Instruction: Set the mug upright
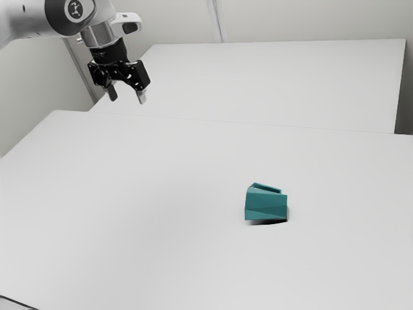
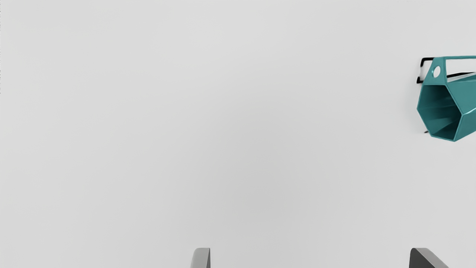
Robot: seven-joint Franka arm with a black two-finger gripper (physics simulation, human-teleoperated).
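Holds the gripper (image 1: pixel 127 98) raised near the exterior view's upper left corner, well apart from the mug (image 1: pixel 266 205). Has both fingers (image 2: pixel 201 258) spread wide. Lies on its side on the table (image 1: pixel 129 213), in the case of the teal mug, toward the exterior view's right. In the wrist view, appears beyond the fingertips, off to the side of one finger, with mouth (image 2: pixel 440 111) exposed, handle (image 2: pixel 442 63) pierced by a round hole, and far end cut off by the frame.

White tabletop (image 1: pixel 129 226); pale grey wall (image 1: pixel 310 19) behind; between them, white surface (image 1: pixel 258 81), possibly second table.
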